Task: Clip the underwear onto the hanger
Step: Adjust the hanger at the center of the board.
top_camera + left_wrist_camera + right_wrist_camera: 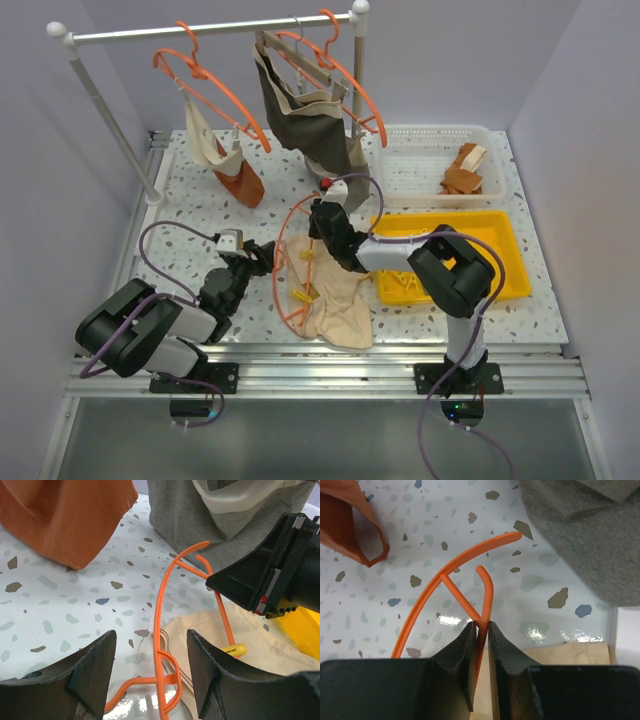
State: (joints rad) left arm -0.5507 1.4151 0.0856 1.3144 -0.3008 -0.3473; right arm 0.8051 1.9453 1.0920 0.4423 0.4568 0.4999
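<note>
The right tool (480,630) pinches the hanger (465,565) by its bar near one end; the left tool (151,642) gapes empty at 9 o'clock. The underwear (340,310) lies under the hanger's 6 o'clock end. The thin bar may twist free.

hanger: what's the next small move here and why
Probably close the left gripper on the hanger. The right gripper is shut on the hanger's bar near one end, while the left's jaws stand open on either side of the hanger's frame, with the edge of the underwear lying just beneath. A second hold would likely steady the hanger for clipping.
</note>
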